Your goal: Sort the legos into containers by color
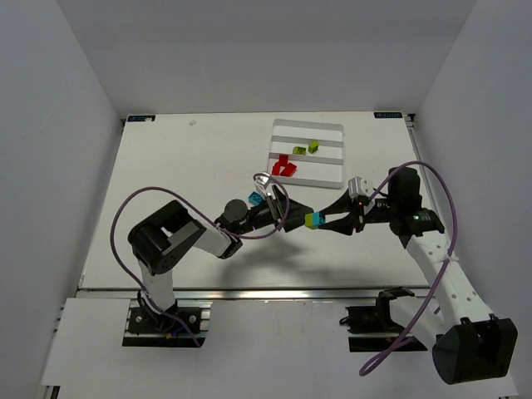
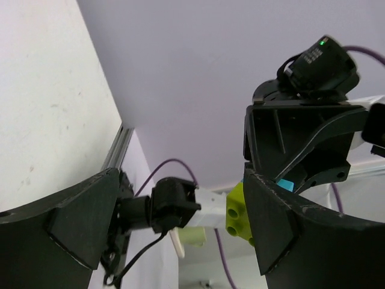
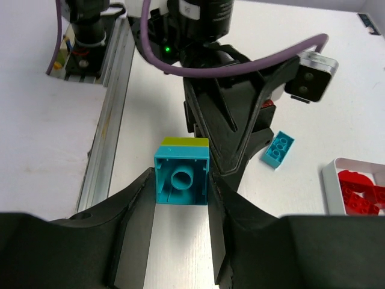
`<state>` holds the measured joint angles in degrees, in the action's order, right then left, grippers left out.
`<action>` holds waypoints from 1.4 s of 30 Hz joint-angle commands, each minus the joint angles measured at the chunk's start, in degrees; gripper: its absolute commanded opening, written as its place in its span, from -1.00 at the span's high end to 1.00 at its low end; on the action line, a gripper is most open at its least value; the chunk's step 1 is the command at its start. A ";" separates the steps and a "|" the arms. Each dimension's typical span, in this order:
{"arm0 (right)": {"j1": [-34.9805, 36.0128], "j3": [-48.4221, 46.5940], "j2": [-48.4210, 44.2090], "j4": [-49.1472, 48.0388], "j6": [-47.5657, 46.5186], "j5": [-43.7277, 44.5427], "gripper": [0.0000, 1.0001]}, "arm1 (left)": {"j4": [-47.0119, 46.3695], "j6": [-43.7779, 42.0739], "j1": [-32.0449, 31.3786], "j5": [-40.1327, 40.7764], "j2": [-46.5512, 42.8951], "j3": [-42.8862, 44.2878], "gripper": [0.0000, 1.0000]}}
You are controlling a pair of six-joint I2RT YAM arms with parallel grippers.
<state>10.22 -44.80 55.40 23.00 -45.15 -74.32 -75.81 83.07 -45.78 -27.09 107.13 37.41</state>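
My right gripper (image 3: 181,180) is shut on a cyan-blue brick (image 3: 181,179) with a yellow-green brick (image 3: 184,142) stuck on its far end, held above the table (image 1: 313,220). My left gripper (image 2: 180,183) faces it with its jaws wide apart, and the yellow-green brick (image 2: 240,212) lies against the inner face of one of its fingers (image 2: 283,232). In the top view the two grippers (image 1: 287,212) (image 1: 326,220) meet tip to tip. A second cyan-blue brick (image 1: 254,199) lies loose on the table (image 3: 277,149). The white tray (image 1: 326,176) holds three red bricks (image 1: 284,166) and two yellow-green bricks (image 1: 306,149) in separate compartments.
The tray's corner with red bricks (image 3: 360,194) shows at the right edge of the right wrist view. Purple cables loop beside both arms (image 1: 133,204). A metal rail (image 3: 111,114) runs along the table's near edge. White walls enclose the table.
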 commanded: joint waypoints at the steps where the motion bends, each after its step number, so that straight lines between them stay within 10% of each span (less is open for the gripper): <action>1: -0.11 -0.03 -3.35 -10.50 11.98 -2.31 1.00 | -28.16 0.34 0.08 5.37 -4.38 -1.28 -0.85; 25: -0.37 -10.31 -3.19 -18.17 30.47 -4.52 1.00 | -21.49 -1.07 0.69 8.11 -15.99 8.73 -0.84; 30: -0.46 -7.77 -1.70 -33.79 39.51 -4.86 1.00 | -20.08 -0.01 0.08 7.14 -15.46 8.56 -0.76; 42: -0.55 -8.55 2.26 -36.72 32.14 -4.51 1.00 | -12.44 1.48 0.60 3.63 -18.54 8.12 -0.61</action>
<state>9.89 -52.66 57.95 -10.28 -10.81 -78.96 -76.49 83.99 -45.50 -21.96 92.66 45.06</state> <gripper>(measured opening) 0.416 0.810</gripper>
